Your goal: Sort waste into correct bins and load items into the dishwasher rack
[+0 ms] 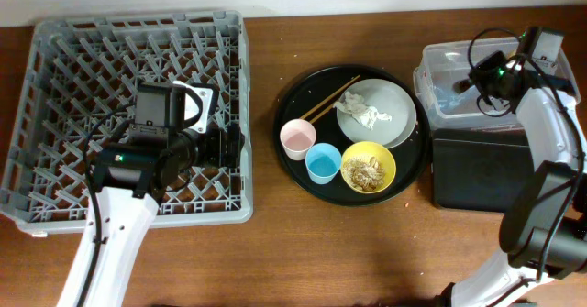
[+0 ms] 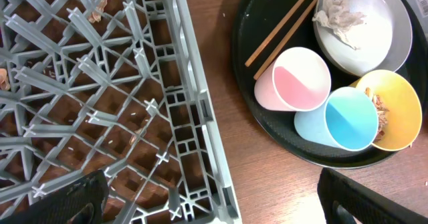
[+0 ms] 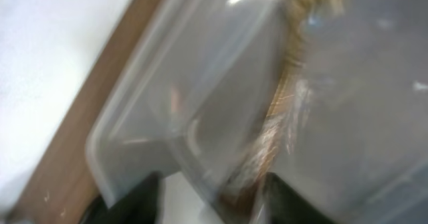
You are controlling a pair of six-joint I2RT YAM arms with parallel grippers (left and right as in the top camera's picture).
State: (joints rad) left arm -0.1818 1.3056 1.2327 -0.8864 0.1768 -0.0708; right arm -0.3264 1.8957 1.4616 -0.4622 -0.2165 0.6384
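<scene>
The grey dishwasher rack (image 1: pixel 55 115) fills the left. My left gripper (image 1: pixel 231 148) hangs open and empty over its right edge (image 2: pixel 200 117); in the left wrist view its jaws (image 2: pixel 221 204) are spread wide. On the round black tray (image 1: pixel 298 92) stand a pink cup (image 1: pixel 297 138), a light-blue cup (image 1: pixel 323 163), a yellow bowl (image 1: pixel 369 167) with noodle scraps, and a grey plate (image 1: pixel 394 115) with crumpled tissue (image 1: pixel 371 116); chopsticks (image 1: pixel 328 100) lie beside it. My right gripper (image 1: pixel 472 82) is over the clear tub (image 1: pixel 440 64), open (image 3: pixel 207 204). A blurred golden-brown strip (image 3: pixel 287 97) hangs by its right finger.
The shallow black rectangular tray (image 1: pixel 481 169) sits just in front of the clear tub at the right edge. The table's back edge meets a white wall. Crumbs lie on the wood around the round tray and under the rack's lattice.
</scene>
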